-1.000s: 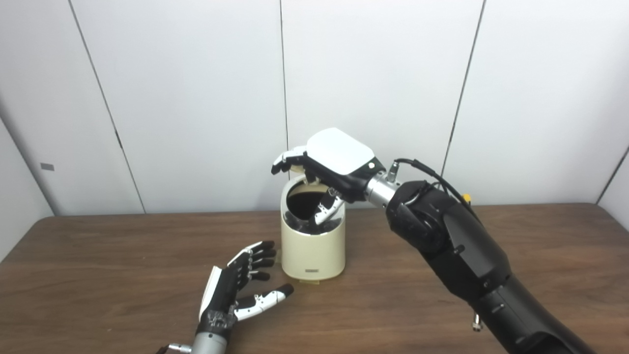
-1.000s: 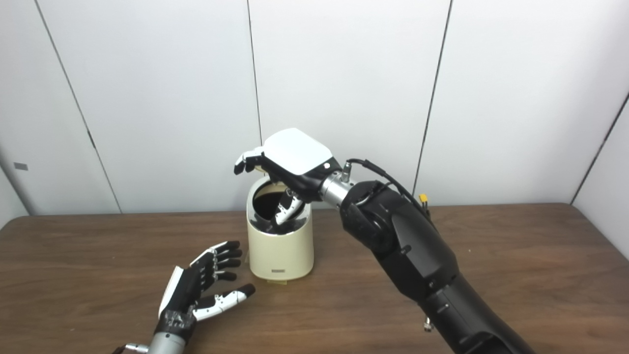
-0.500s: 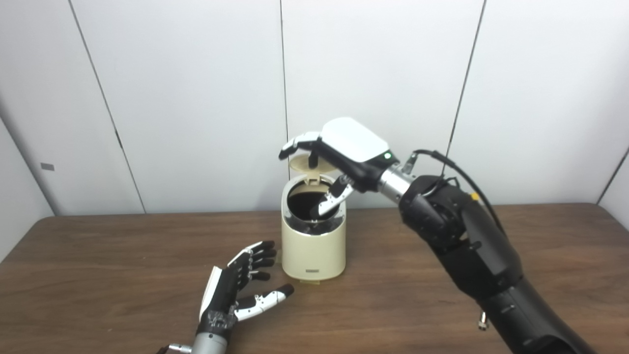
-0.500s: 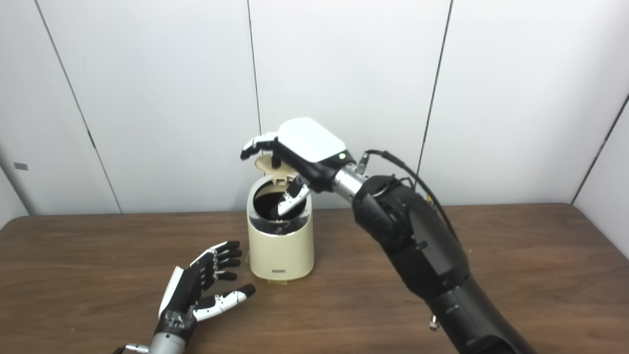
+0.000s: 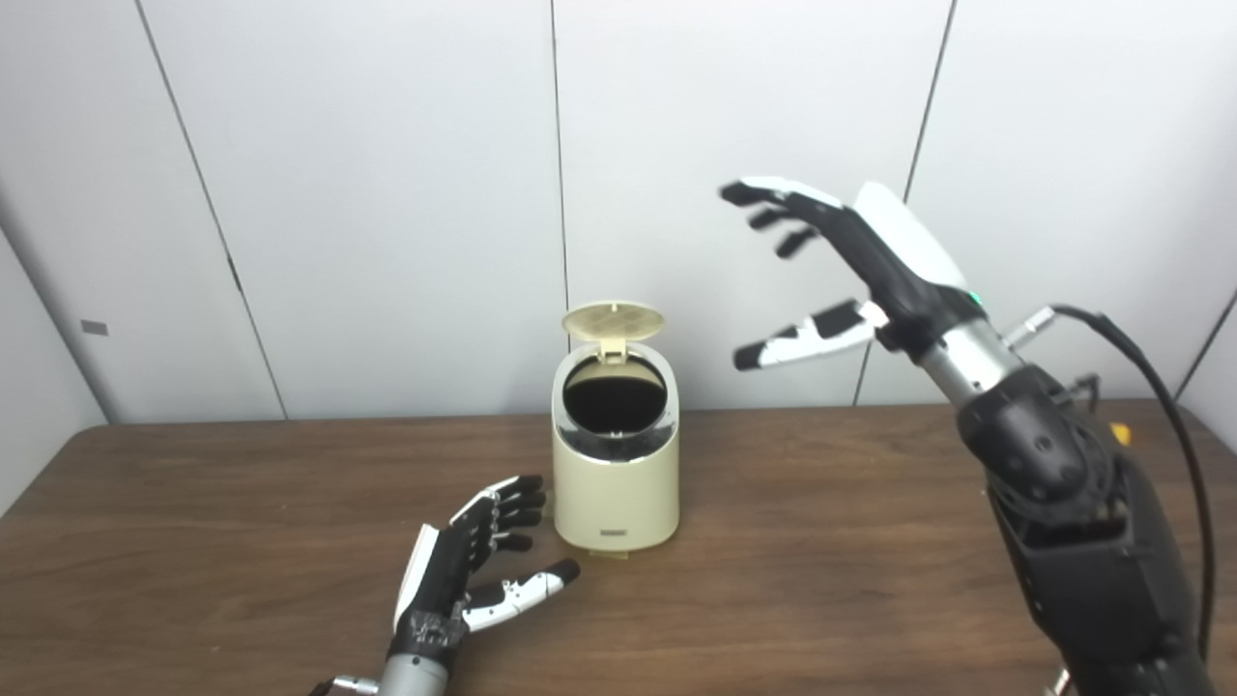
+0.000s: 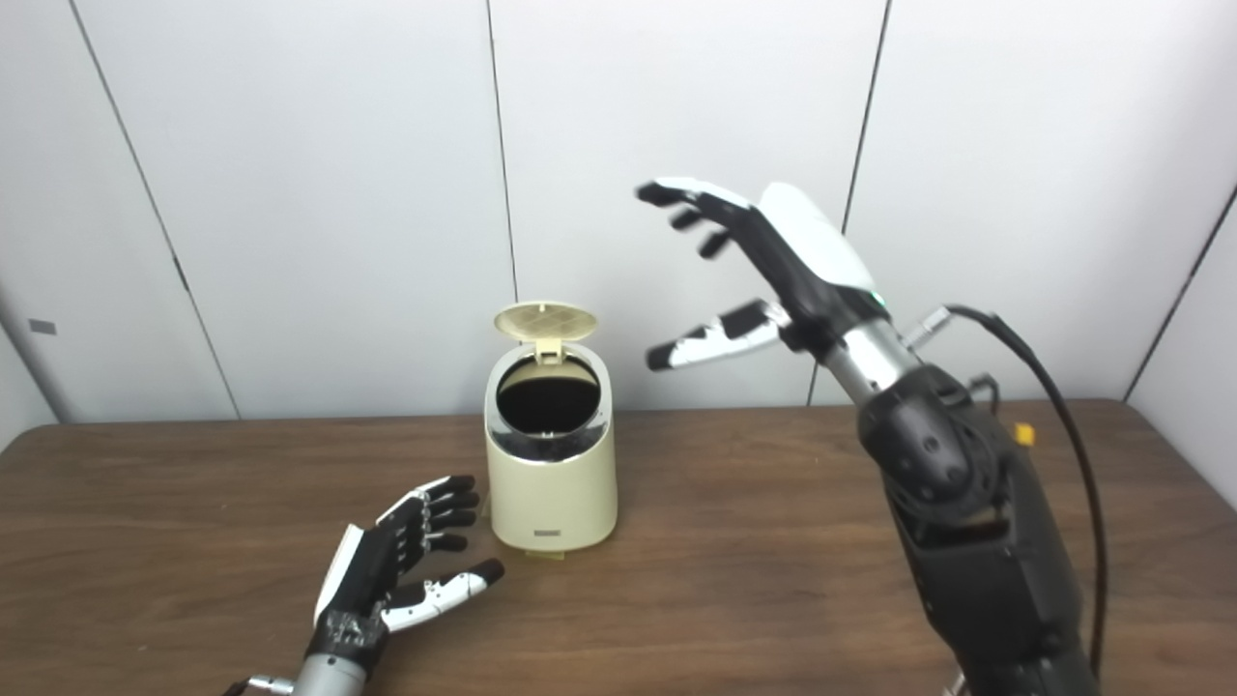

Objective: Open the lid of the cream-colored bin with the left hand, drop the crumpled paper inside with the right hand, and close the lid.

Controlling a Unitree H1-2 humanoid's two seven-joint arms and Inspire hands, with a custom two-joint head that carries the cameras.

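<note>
The cream-colored bin [image 5: 616, 493] stands on the brown table [image 5: 831, 580] near its middle. Its round lid [image 5: 614, 323] stands tipped up at the back and the dark opening [image 5: 615, 395] shows. No crumpled paper is in sight. My left hand [image 5: 474, 570] is open and empty, low over the table just left of the bin's base, not touching it. My right hand [image 5: 850, 266] is open and empty, raised high to the right of the bin, fingers spread and pointing left. It also shows in the right eye view [image 6: 773, 261].
White wall panels stand right behind the table's far edge. A black cable [image 5: 1150, 372] loops from my right forearm. A small pedal tab [image 5: 611, 556] sticks out at the bin's front base.
My right hand has lifted out of the bin's mouth and swung up and to the right, fingers now spread. The lid stays up. My left hand has not moved.
</note>
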